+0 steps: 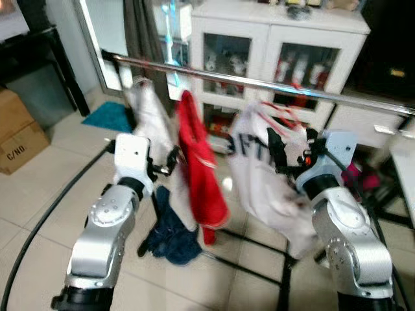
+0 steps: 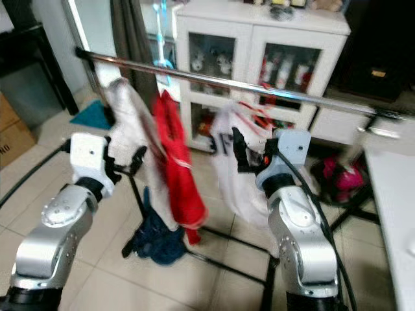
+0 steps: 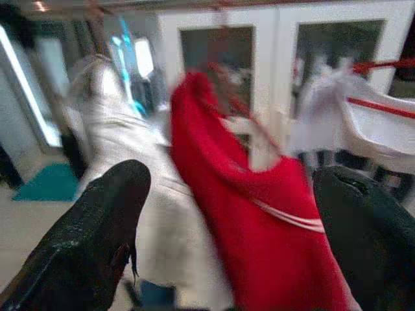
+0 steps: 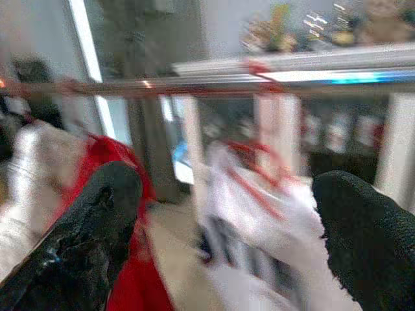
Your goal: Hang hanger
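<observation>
Three garments hung on the rail (image 1: 259, 82), the white shirt (image 1: 262, 168) on a red hanger (image 4: 259, 175). Both grippers, left (image 3: 227, 227) and right (image 4: 224, 227), had fingers spread wide, empty.

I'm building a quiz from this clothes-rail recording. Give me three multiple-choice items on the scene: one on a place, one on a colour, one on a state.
1. Where does the dark blue crumpled garment lie?
A. on the tiled floor under the rail
B. on the white cabinet
C. on the cardboard box

2. What colour is the garment hanging between the two white ones on the silver metal rail?
A. green
B. red
C. yellow

3. How are the left end effector fingers set?
A. shut on the rail
B. shut on a hanger
C. open, holding nothing

Key: 1 A, it sits on the tiles below the rail; 2 B, the red garment hangs there; 3 C, the left wrist view shows a wide gap.
</observation>
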Controlling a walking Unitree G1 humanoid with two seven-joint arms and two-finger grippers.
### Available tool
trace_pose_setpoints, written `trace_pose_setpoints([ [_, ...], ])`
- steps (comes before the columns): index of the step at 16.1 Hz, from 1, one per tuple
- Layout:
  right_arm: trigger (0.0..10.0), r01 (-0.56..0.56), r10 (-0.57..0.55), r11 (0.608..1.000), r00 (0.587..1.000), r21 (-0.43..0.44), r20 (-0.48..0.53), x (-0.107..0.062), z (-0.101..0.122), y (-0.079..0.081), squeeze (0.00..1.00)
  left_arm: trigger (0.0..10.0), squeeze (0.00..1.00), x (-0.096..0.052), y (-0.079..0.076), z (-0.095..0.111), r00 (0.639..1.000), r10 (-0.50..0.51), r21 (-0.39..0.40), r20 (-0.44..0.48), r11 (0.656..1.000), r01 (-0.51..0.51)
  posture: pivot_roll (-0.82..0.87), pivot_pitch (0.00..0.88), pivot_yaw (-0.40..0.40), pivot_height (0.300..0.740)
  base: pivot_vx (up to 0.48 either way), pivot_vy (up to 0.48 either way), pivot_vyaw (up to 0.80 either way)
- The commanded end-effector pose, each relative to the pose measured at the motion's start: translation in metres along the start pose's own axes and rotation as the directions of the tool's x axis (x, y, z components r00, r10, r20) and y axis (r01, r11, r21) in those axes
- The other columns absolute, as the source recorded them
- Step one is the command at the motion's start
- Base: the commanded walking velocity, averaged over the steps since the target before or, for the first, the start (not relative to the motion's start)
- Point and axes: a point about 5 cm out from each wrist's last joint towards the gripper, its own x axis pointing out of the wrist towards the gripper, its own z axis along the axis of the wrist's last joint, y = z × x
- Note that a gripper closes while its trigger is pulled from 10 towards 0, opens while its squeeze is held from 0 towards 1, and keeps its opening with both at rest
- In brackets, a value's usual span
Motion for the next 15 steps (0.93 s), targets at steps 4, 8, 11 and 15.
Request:
trace_pose_setpoints([
  [4,10.0,0.026,-0.024,0.999,0.998,-0.024,0.065,0.0038,0.0110,0.0001,1.00,10.0,1.00,0.0009,-0.0060,0.0057,0.999,-0.026,0.020,0.021,0.999,0.025,-0.09,0.000,0.024,0.740,0.000,0.000,0.00],
  [8,10.0,-0.005,0.006,1.000,0.999,-0.012,0.044,0.0030,0.0071,0.0069,1.00,10.0,1.00,0.0000,-0.0063,0.0061,1.000,-0.022,0.022,0.021,1.000,0.022,-0.09,0.000,0.022,0.740,0.000,0.000,0.00],
  [11,10.0,0.000,0.000,1.000,1.000,-0.013,0.022,0.0035,0.0042,0.0065,1.00,10.0,1.00,0.0016,-0.0017,0.0103,0.999,-0.010,0.020,0.043,1.000,0.009,-0.09,0.000,0.028,0.740,0.000,0.000,0.00],
  [15,10.0,0.015,-0.015,1.000,1.000,-0.009,0.012,0.0032,0.0021,0.0061,1.00,10.0,1.00,0.0012,-0.0020,0.0110,0.998,-0.025,0.018,0.049,1.000,0.024,-0.09,0.000,0.032,0.740,0.141,0.000,-0.71],
])
